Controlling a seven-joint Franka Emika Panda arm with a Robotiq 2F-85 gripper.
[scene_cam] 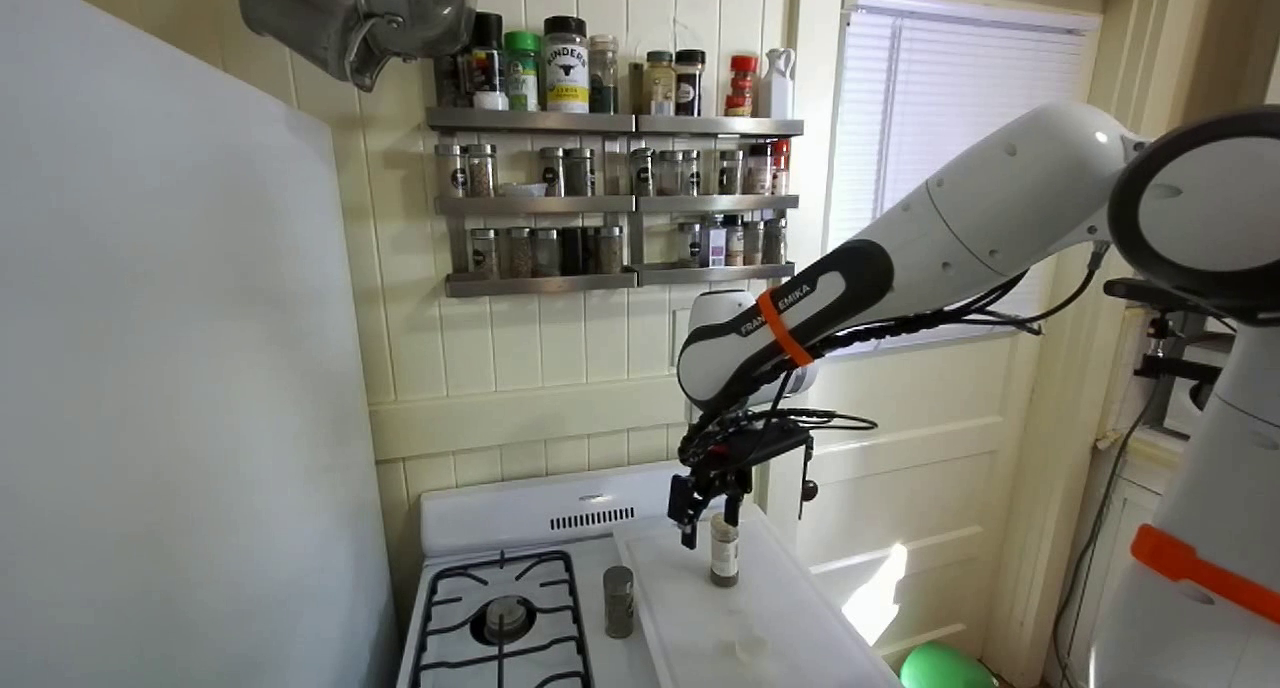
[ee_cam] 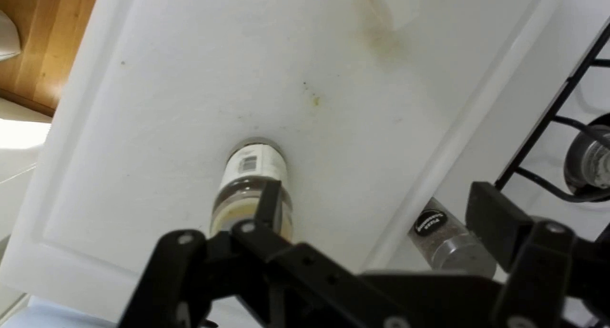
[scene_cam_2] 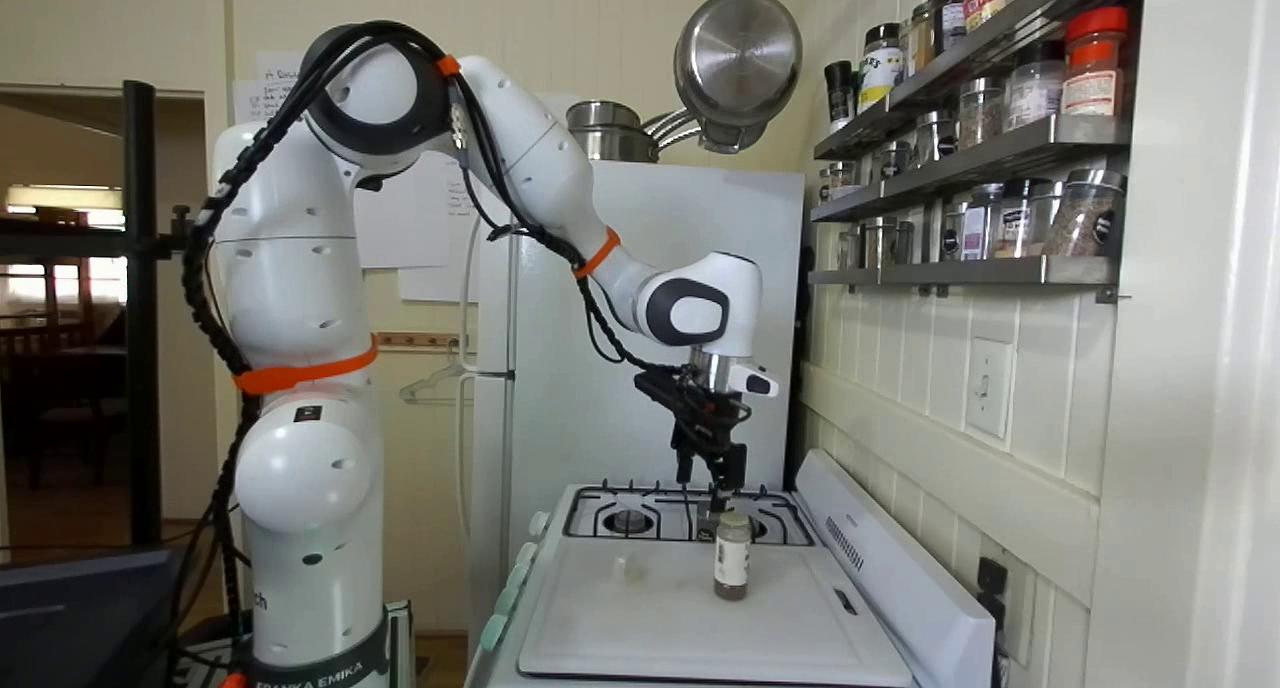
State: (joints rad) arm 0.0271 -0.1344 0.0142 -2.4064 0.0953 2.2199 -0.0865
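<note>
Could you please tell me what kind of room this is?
Most likely a home kitchen: it has a gas stove, a white refrigerator, and wall shelves holding spice jars.

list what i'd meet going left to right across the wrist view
Wooden floor → jar with a white label → pizza seasoning jar → stove burner.

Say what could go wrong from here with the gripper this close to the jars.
1. The open gripper has one finger overlapping the white-label jar in the wrist view; lowering it could tip that upright jar on the board.
2. Its other finger shows beside the darker jar, which stands between board and grate; a sideways move might knock it against the grate.
3. Whether either finger touches is unclear, so contact could go unnoticed.
</note>
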